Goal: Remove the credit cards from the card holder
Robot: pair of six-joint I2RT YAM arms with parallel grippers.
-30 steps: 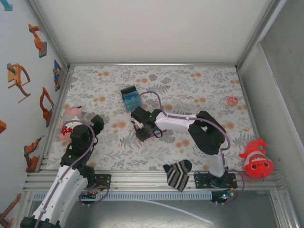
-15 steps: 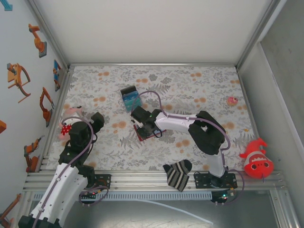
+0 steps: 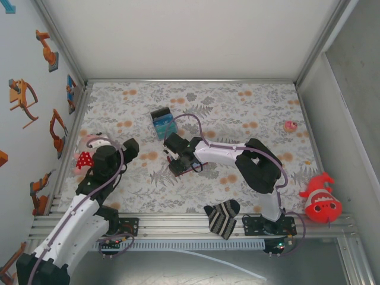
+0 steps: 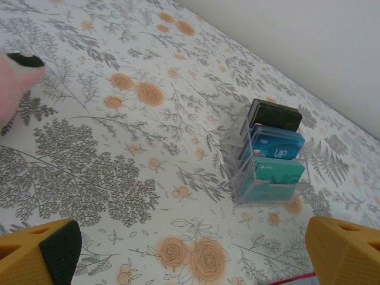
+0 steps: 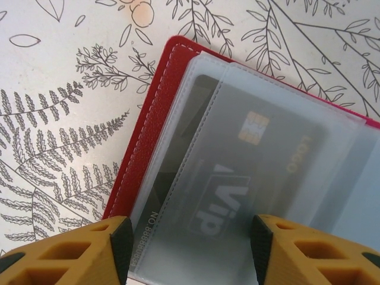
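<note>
Red wallet [image 5: 151, 124] lies unfolded directly under the right gripper [image 5: 191, 240], whose jaws stand wide and empty, seemingly poised to pinch. Its clear sleeve [image 5: 205, 65] holds a dark card [image 5: 261, 154] just ahead of the fingertips. Left gripper [image 4: 190, 249] likewise spread, empty.

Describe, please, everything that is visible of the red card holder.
The card holder lies open and flat on the floral table cover. Its cover looks like red leather, with pale stitching along a rounded edge. Inside, a frosted clear plastic sleeve holds a dark card with a gold chip and the letters VIP. The right gripper hangs over it, fingers apart; whether they touch it, I cannot tell.
</note>
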